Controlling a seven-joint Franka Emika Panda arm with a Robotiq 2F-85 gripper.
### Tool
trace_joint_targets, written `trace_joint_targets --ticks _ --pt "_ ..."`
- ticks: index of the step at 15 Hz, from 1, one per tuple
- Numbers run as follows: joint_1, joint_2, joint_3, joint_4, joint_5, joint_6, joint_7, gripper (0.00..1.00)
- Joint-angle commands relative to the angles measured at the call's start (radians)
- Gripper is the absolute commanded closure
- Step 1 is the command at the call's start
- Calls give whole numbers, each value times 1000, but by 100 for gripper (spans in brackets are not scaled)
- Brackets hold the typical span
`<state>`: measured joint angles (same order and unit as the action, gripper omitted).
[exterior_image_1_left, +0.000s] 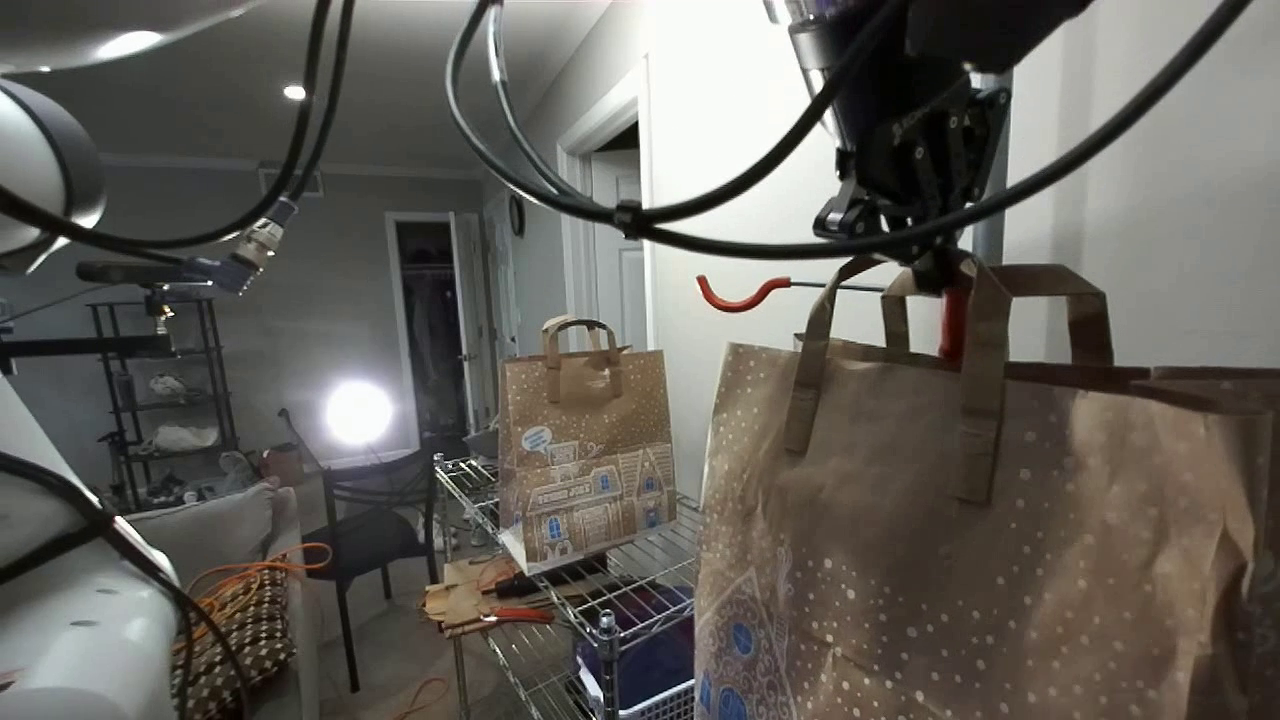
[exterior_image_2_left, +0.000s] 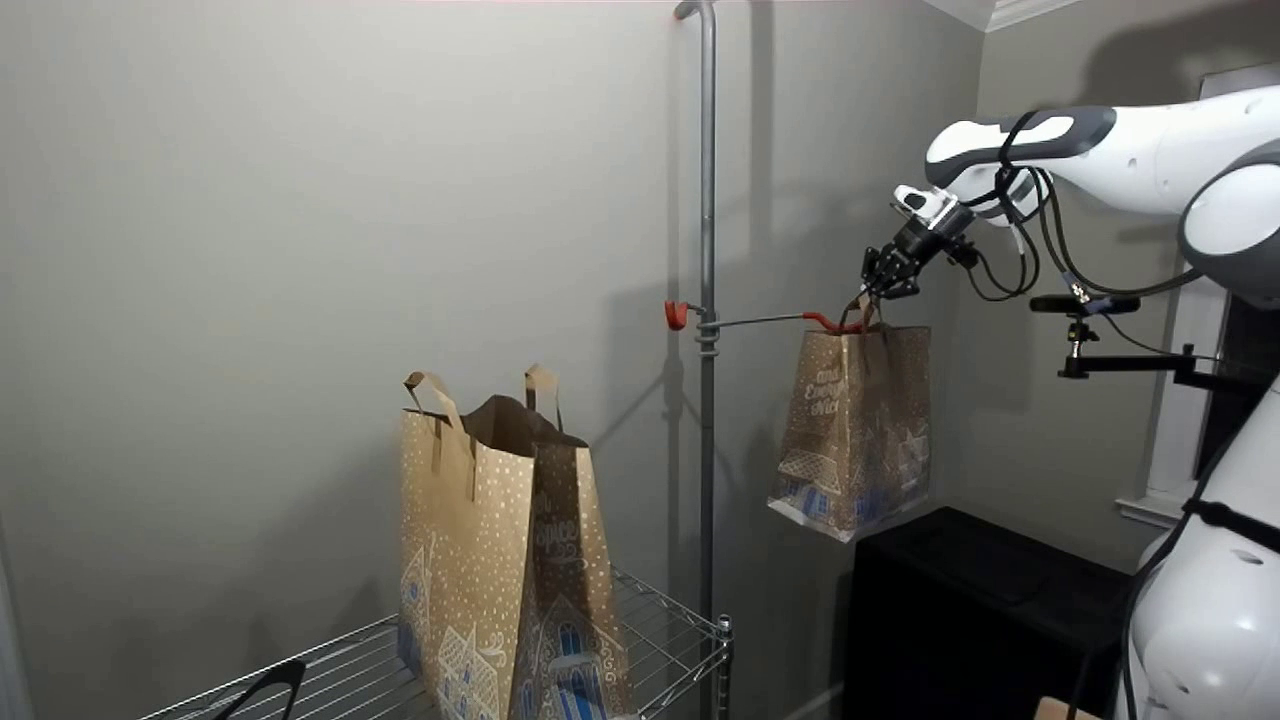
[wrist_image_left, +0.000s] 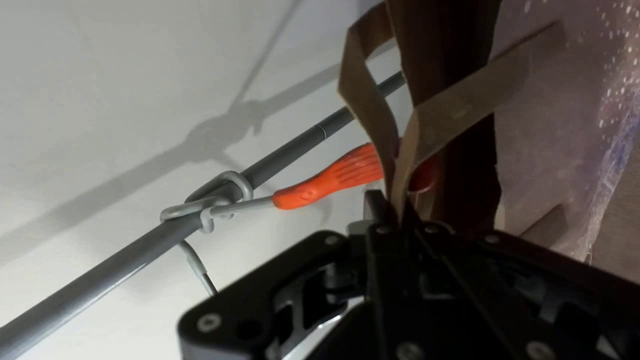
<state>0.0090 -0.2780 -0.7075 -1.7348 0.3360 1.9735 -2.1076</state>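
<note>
Backing held bag (exterior_image_2_left: 853, 425), shelf (exterior_image_2_left: 350, 678): gray wall (exterior_image_2_left: 270, 240)

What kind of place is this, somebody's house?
Probably a room in someone's home: there's what looks like a couch, a black chair and a door standing open.

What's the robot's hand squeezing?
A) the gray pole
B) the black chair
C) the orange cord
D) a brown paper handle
D, because the wrist view shows the paper handle running down into the hand, pinched tight at its tip.
</note>
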Motion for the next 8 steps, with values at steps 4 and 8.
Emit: trace_joint_targets --ticks 4,8 --pt "-52 75 22 78 93 -114 -50 95" --pt "-83 101 34 107 108 -126 -54 96"
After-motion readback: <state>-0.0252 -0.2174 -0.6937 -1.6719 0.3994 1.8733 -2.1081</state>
